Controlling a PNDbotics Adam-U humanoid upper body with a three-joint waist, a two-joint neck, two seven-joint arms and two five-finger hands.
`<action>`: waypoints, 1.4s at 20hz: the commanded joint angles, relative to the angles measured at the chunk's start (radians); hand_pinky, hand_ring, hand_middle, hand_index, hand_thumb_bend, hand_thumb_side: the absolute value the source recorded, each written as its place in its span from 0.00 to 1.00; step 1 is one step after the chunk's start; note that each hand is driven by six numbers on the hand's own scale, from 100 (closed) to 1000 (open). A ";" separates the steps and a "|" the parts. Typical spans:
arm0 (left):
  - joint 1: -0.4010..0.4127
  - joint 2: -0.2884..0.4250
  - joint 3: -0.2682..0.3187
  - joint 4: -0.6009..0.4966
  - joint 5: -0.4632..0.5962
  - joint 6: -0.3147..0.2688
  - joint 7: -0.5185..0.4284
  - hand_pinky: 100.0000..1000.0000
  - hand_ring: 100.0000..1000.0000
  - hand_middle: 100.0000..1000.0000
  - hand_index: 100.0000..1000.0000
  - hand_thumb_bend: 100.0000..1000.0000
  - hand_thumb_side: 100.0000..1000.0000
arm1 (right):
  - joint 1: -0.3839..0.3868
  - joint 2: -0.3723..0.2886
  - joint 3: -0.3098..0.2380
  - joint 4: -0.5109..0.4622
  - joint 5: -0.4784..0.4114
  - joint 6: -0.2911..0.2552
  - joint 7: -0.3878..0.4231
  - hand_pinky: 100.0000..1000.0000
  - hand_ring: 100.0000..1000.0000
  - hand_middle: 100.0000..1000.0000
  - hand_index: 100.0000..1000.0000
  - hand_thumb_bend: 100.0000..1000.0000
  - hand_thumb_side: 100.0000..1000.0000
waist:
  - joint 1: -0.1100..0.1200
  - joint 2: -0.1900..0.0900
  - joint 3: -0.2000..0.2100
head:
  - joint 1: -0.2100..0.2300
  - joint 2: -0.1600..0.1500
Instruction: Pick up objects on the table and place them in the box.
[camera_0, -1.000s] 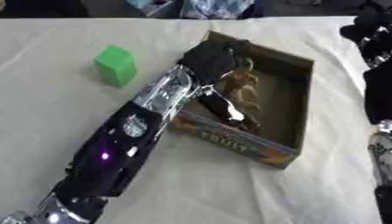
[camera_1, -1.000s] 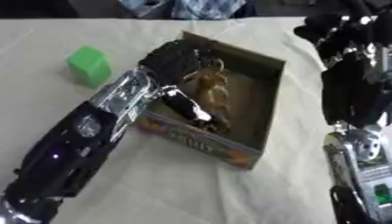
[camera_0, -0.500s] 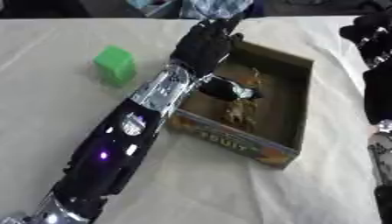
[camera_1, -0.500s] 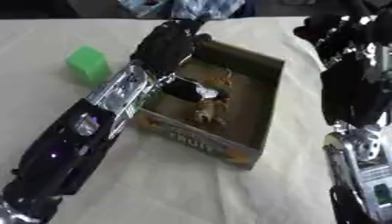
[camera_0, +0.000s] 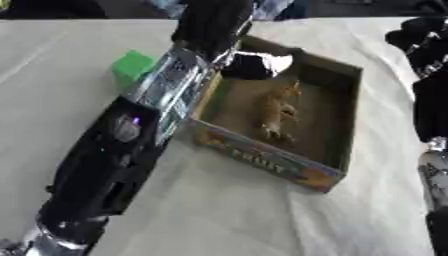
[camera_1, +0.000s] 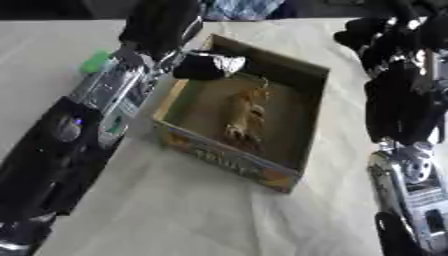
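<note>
One box (camera_0: 262, 165) (front reads "FRUIT"), brown toy (camera_0: 278, 110) inside.

— What does my left arm (camera_0: 131, 150) look like?

— I see a bulky glossy black shell on the forearm, with a small violet light on it. Further along sits a silver, reflective section, then the black left hand (camera_0: 213, 22).

— And my right side?

— The right arm (camera_1: 398, 107) reads matte black, ending in the black right hand (camera_1: 385, 32). Lower down I see a silver joint (camera_1: 411, 172) with a round fitting.
</note>
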 joint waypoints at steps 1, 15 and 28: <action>-0.031 0.085 0.035 -0.120 0.090 0.037 -0.021 0.59 0.77 1.00 0.79 0.51 0.82 | 0.000 -0.040 -0.013 -0.020 0.014 -0.010 -0.008 0.77 0.62 0.59 0.92 0.20 1.00 | -0.004 -0.029 0.008 | -0.010 0.015; -0.055 0.350 0.122 -0.158 0.290 0.096 -0.296 0.63 0.79 1.00 0.81 0.43 0.89 | 0.016 -0.078 -0.018 -0.020 0.027 -0.028 -0.017 0.76 0.63 0.59 0.91 0.20 1.00 | -0.002 -0.050 0.059 | -0.048 0.029; -0.040 0.479 0.161 0.117 0.266 -0.144 -0.565 0.73 0.85 1.00 0.84 0.47 0.80 | 0.027 -0.090 -0.024 -0.020 0.040 -0.028 -0.022 0.76 0.62 0.58 0.91 0.19 1.00 | 0.001 -0.041 0.070 | -0.069 0.024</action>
